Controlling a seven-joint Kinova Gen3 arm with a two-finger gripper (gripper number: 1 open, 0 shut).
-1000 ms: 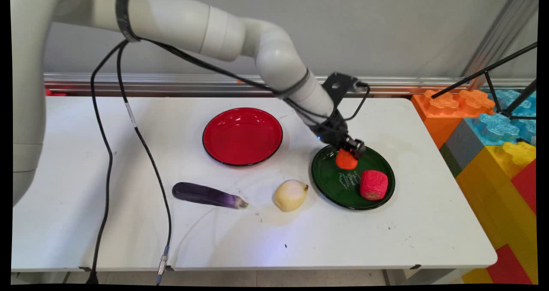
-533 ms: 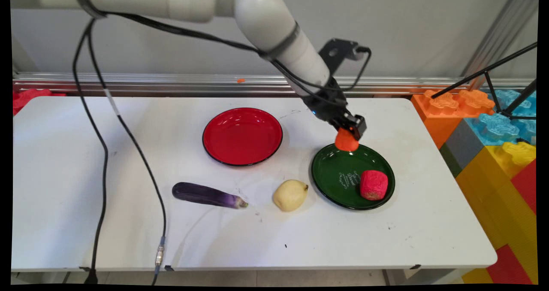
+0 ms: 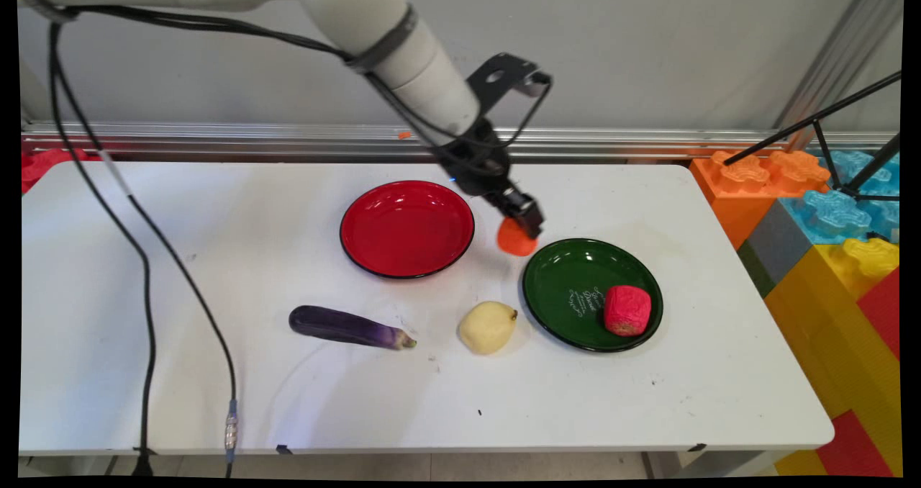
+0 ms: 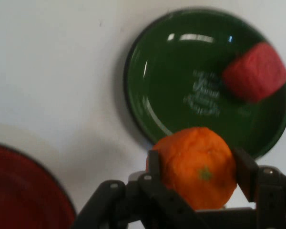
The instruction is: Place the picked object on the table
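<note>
Above the table between the red plate (image 3: 406,228) and green plate (image 3: 591,294), the gripper (image 4: 198,164) pinches a small, round, probably light, slightly soft orange (image 4: 196,164) across its middle.

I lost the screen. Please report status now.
Hand shut on orange, airborne between red plate and green plate. Red fruit on green plate.

Arm holding an orange above the gap between two plates

The black gripper (image 3: 524,223) is clamped on an orange (image 3: 515,238), lifted off the white table (image 3: 719,373) between the red plate (image 3: 406,229) and the green plate (image 3: 575,297). A red fruit (image 3: 627,310) lies in the green plate. Nearer me, a yellow pear (image 3: 487,327) sits just beside that plate, with a purple eggplant (image 3: 349,327) further left.
</note>
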